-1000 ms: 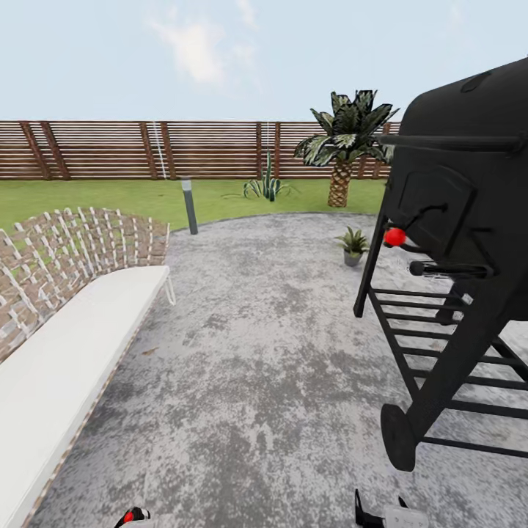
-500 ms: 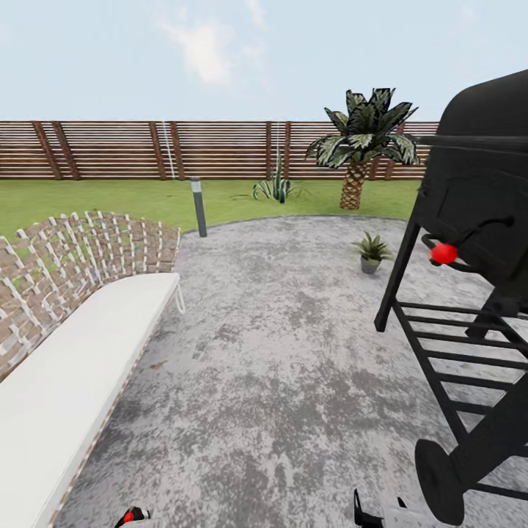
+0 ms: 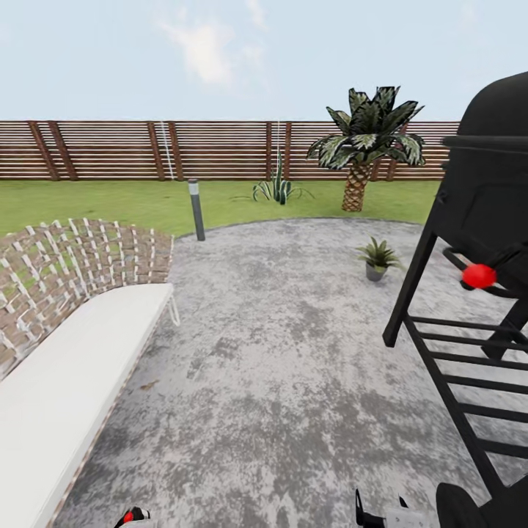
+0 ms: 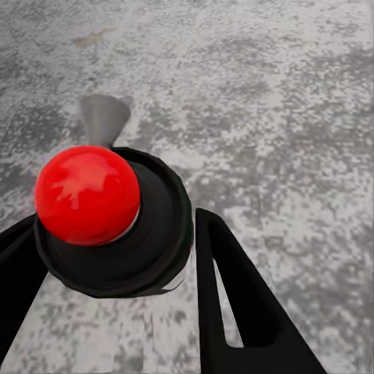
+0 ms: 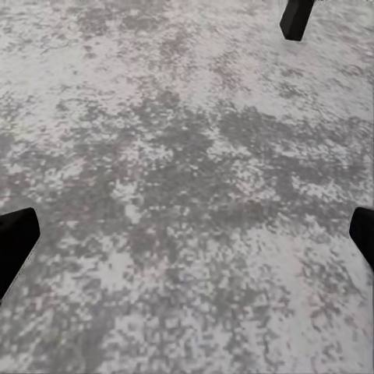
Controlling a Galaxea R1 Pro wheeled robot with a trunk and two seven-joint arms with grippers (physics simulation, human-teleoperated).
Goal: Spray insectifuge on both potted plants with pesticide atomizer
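One potted plant [image 3: 378, 258] at 1 o'clock; one grill [image 3: 484, 293] at 3. Left gripper [image 4: 117, 257] grasps one atomizer [image 4: 109, 222]; right gripper [image 5: 187, 234] released.

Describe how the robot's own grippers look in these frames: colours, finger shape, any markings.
The left gripper has matte black fingers, flat and tapering, with a slot-like cutout through one. The right gripper shows as two black finger tips at the picture's edges. In the head view a black part with a red spot sits at the left arm's end, and a white block with black prongs at the right arm's. No cables visible.
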